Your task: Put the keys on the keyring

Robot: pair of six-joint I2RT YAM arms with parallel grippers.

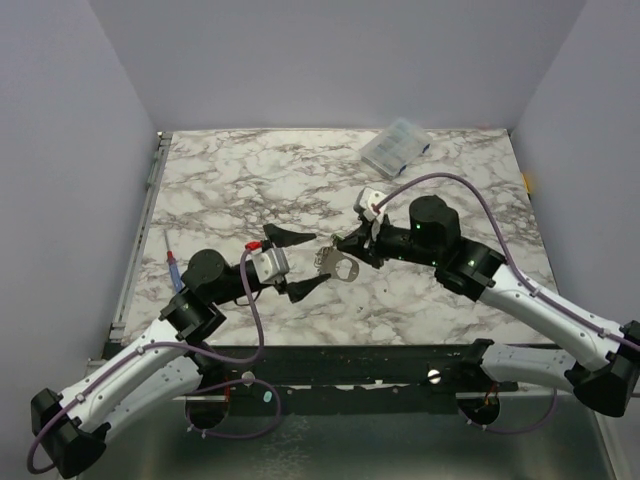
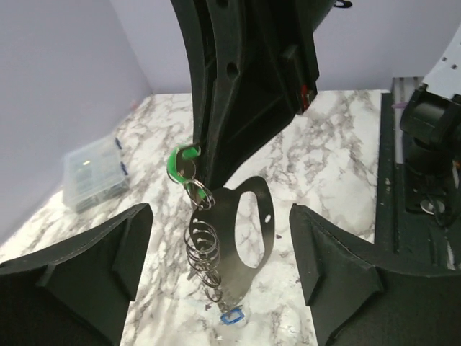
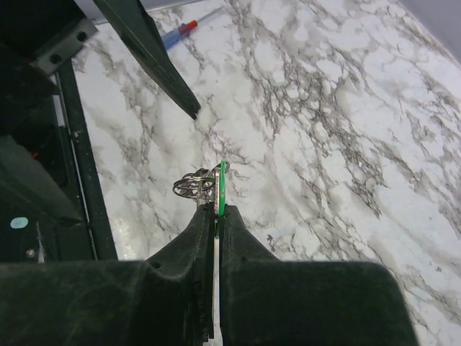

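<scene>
My right gripper [image 3: 218, 210] is shut on the flat silvery keyring [image 2: 248, 231] together with the green head of one key [image 2: 180, 162], above the table's middle. The keyring has an oval opening, and a string of small wire rings [image 2: 204, 249] hangs along it. A blue key head [image 2: 232, 315] shows at the bottom of that string; I cannot tell whether it rests on the marble. My left gripper [image 2: 220, 259] is open, its fingers [image 2: 108, 252] standing wide on either side of the keyring without touching it. From above, the left gripper [image 1: 297, 262] faces the right gripper [image 1: 335, 248] closely.
A clear plastic compartment box [image 1: 396, 146] sits at the back right of the marble table [image 1: 250, 180]. A blue and red screwdriver [image 1: 173, 268] lies near the left edge. The black frame rail [image 1: 350, 362] runs along the near edge.
</scene>
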